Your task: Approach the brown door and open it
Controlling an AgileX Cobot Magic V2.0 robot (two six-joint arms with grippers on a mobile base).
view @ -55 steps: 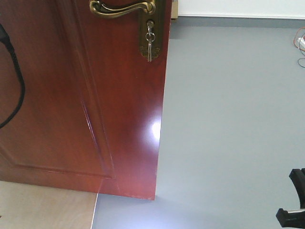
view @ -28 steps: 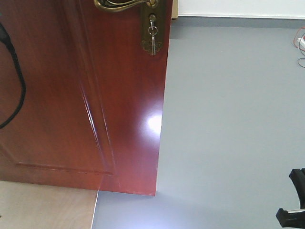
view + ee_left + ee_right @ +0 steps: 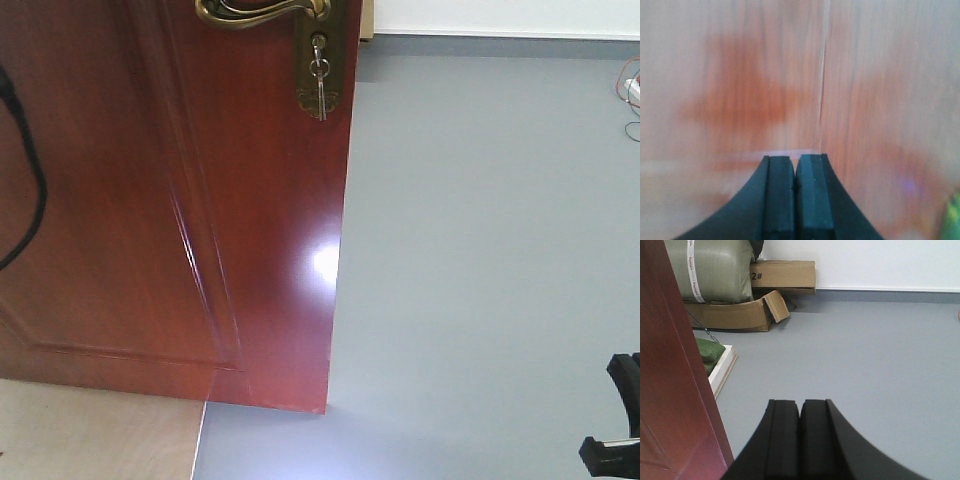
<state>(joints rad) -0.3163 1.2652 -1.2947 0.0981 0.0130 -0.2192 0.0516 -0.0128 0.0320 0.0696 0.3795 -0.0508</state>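
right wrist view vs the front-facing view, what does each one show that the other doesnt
Only the right wrist view shows the right gripper with its pads pressed together, the cardboard boxes, the green sack against the white wall, and a white board lying on the floor.

Only the front-facing view shows the brass lever handle, the lock plate with keys hanging, the raised panel moulding, and a black cable at the left edge.

Both show the brown door and the grey floor.
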